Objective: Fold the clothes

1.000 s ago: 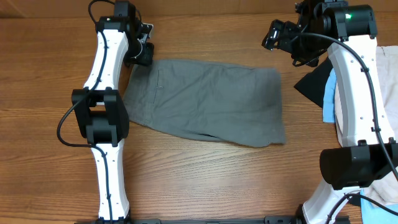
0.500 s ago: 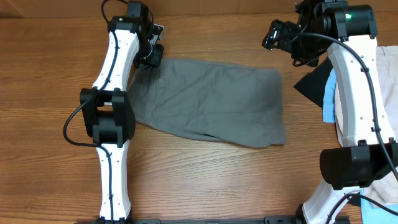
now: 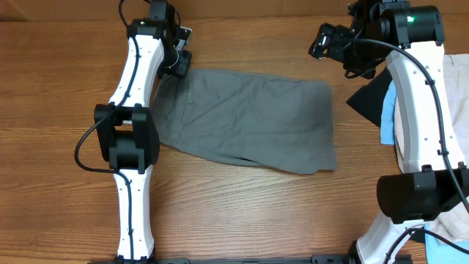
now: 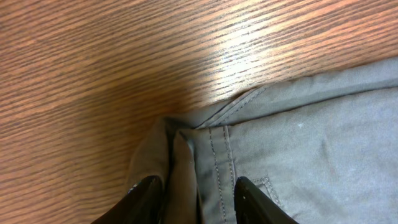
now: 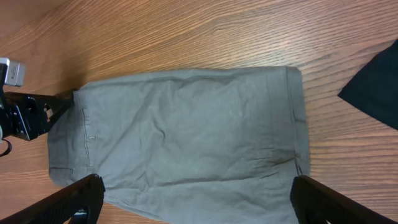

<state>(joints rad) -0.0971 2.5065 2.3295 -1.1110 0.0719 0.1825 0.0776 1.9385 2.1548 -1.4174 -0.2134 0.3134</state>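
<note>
One pair of grey shorts (image 3: 245, 121) lies flat in the middle of the table (image 3: 58, 183), closer to its far edge, with the stitched waistband toward the left edge. At the shorts' far left corner the cloth is bunched into a small ridge. The left gripper (image 4: 196, 193) straddles this ridge with its jaws apart and is not pinching the cloth. The right gripper (image 3: 316, 42) hangs near the far edge, past the shorts' far right corner, spread wide and grasping nothing. By the right edge three more pieces lie heaped together: one black (image 3: 366, 99), one light blue (image 3: 387, 114) and one beige (image 3: 454, 95).
</note>
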